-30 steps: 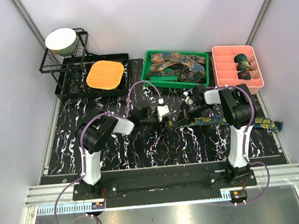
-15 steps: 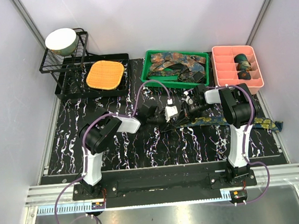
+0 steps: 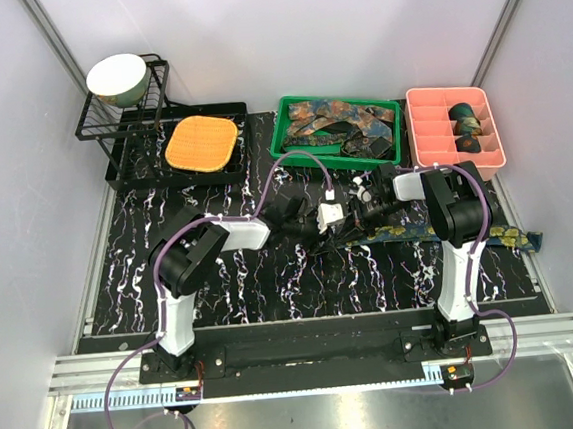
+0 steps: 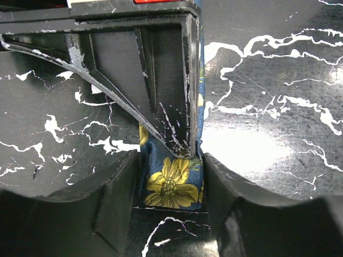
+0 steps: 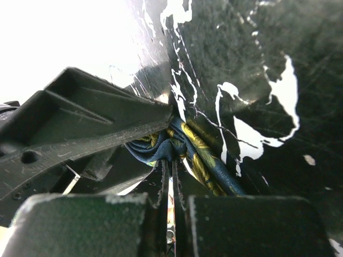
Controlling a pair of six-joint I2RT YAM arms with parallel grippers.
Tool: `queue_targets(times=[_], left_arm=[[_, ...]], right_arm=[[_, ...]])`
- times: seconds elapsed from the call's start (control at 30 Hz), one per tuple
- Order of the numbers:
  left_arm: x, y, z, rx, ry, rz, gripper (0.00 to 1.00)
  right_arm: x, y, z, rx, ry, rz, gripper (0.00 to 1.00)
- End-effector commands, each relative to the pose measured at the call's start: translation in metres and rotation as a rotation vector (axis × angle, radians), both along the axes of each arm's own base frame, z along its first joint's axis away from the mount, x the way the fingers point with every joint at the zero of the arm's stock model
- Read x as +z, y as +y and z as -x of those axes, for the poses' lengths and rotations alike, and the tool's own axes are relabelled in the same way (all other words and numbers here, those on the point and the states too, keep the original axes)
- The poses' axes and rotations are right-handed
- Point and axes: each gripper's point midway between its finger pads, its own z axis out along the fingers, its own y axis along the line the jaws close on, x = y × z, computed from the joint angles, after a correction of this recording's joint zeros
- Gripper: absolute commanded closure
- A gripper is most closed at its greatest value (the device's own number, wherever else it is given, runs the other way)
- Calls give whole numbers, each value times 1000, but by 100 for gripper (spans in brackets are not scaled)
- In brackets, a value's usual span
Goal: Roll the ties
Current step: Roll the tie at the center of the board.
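A navy tie (image 3: 418, 231) with gold flowers lies stretched across the mat, from the middle out to the right edge. My right gripper (image 3: 358, 208) pinches its bunched left end; in the right wrist view the jaws (image 5: 172, 163) are nearly closed on the fabric (image 5: 201, 155). My left gripper (image 3: 339, 220) meets it from the left. In the left wrist view its two fingers (image 4: 112, 209) press both sides of the folded tie end (image 4: 170, 184), with the right gripper's finger (image 4: 166, 80) lying on top of the tie.
A green tray (image 3: 291, 149) of loose ties stands behind the grippers. A pink divided box (image 3: 431, 147) at the back right holds rolled ties (image 3: 464, 119). An orange waffle pad (image 3: 201, 144) and a black rack with a bowl (image 3: 119, 79) stand at the back left.
My left arm has reached to the right until its gripper met the tie's end beside the right gripper. The right arm and the tie have barely moved.
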Motion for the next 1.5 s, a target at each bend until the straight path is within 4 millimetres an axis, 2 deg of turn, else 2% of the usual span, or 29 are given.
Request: queue_targets(times=[0.0,0.1,0.2,0.23,0.27,0.37,0.4,0.47,0.5,0.6,0.67,0.7,0.73,0.8,0.87,0.9,0.97,1.03,1.07,1.17,1.27,1.47], left_arm=[[-76,60,29,84,179,-290,58],[-75,59,24,99,169,-303,77],[-74,69,25,99,184,-366,86],[-75,76,30,100,197,-405,87],[-73,79,30,98,191,-422,87],[-69,88,36,70,195,-471,90],[-62,85,34,64,185,-443,91],[-55,78,35,46,177,-436,95],[-56,74,39,32,182,-450,95],[-50,65,40,11,193,-478,98],[-53,69,45,2,216,-527,99],[-45,61,38,-1,198,-523,99],[-49,68,42,3,222,-574,99],[-41,61,35,9,210,-572,100],[-42,65,36,11,205,-619,100],[-38,60,34,7,191,-624,99],[-42,67,38,3,194,-677,99],[-42,69,44,-13,209,-694,99],[-40,69,44,-17,204,-694,99],[-38,71,52,-52,200,-699,99],[-37,73,59,-83,192,-702,99],[-36,76,57,-70,190,-728,100]], right_arm=[[-40,-18,8,-7,28,167,100],[-39,-17,7,-7,34,153,100],[-25,-11,5,9,17,100,100],[-19,-10,3,10,5,88,96],[-8,-9,-1,22,-38,72,88],[24,-7,-8,46,-82,20,80],[35,-11,-12,56,-102,4,76],[44,-18,-18,50,-126,8,75],[46,-29,-24,33,-138,26,75],[39,-44,-28,40,-146,73,73],[35,-47,-29,46,-145,82,73],[36,-47,-29,44,-143,70,73],[38,-44,-29,44,-139,55,72],[45,-40,-30,40,-141,10,71],[48,-35,-29,29,-122,-20,68],[49,-34,-27,26,-113,-39,67],[45,-32,-25,27,-97,-38,66],[37,-35,-29,22,-114,0,65],[37,-36,-36,18,-138,16,59],[27,-40,-53,21,-196,79,50],[15,-41,-54,30,-184,109,51],[-4,-26,-19,109,-102,136,67]])
